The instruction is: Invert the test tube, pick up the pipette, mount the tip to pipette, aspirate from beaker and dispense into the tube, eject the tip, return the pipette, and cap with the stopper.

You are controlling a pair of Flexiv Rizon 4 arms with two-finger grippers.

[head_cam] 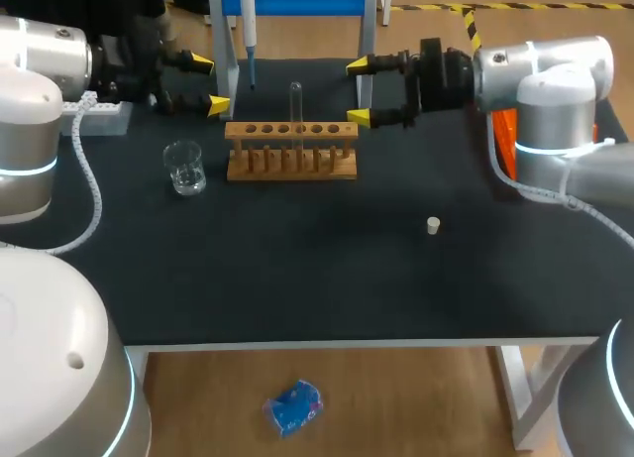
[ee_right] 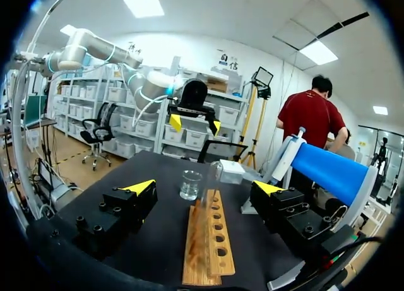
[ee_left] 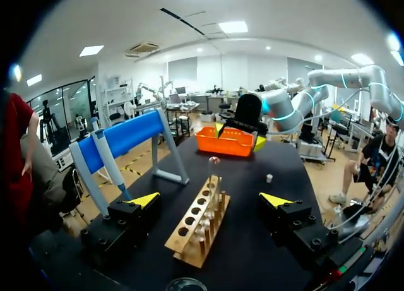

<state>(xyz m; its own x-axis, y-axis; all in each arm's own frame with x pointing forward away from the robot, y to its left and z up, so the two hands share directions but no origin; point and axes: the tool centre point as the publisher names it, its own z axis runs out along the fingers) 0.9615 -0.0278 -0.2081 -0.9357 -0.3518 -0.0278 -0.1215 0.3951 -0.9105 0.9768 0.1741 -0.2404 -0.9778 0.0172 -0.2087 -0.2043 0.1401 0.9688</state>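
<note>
A wooden rack (head_cam: 290, 150) stands at the back of the black table, and a clear test tube (head_cam: 295, 105) is upside down in one of its middle holes. Left of it is a glass beaker (head_cam: 184, 168). The pipette (head_cam: 249, 21) hangs on a blue stand behind the rack. A small white stopper (head_cam: 433, 225) lies alone to the right. My left gripper (head_cam: 210, 84) is open, just left of the rack. My right gripper (head_cam: 359, 92) is open at its right end. From the wrists, the rack (ee_left: 199, 221) and tube (ee_right: 211, 187) lie ahead between the open fingers, untouched.
An orange tray (head_cam: 503, 130) sits at the back right, behind my right arm. A grey-white block (head_cam: 99, 115) lies at the back left. The blue stand's legs (head_cam: 228, 70) come down close to the left gripper.
</note>
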